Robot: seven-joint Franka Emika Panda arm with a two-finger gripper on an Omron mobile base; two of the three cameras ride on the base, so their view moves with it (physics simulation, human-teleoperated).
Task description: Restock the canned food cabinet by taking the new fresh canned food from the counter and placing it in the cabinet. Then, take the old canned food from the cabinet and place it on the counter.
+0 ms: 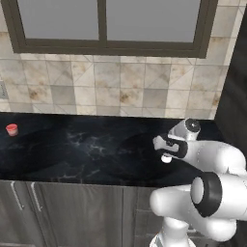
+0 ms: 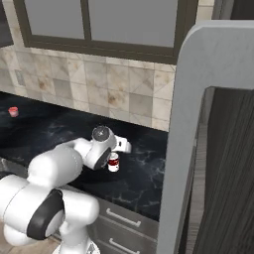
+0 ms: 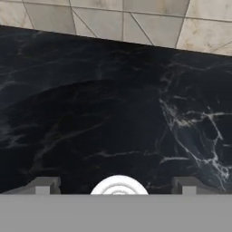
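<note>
Beige tiled wall [image 1: 120,91] under a dark-framed window [image 1: 103,29], grey drawers [image 2: 121,225] below.

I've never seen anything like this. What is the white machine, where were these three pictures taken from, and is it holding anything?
The white machine is a robot arm with a two-finger gripper. Two pictures come from cameras behind it, left and right; the third looks along the gripper itself. Below is a black counter. A red-and-white can stands on it between the open fingers, so nothing is held. A small red thing sits far left, and a cabinet door stands at the right.
</note>
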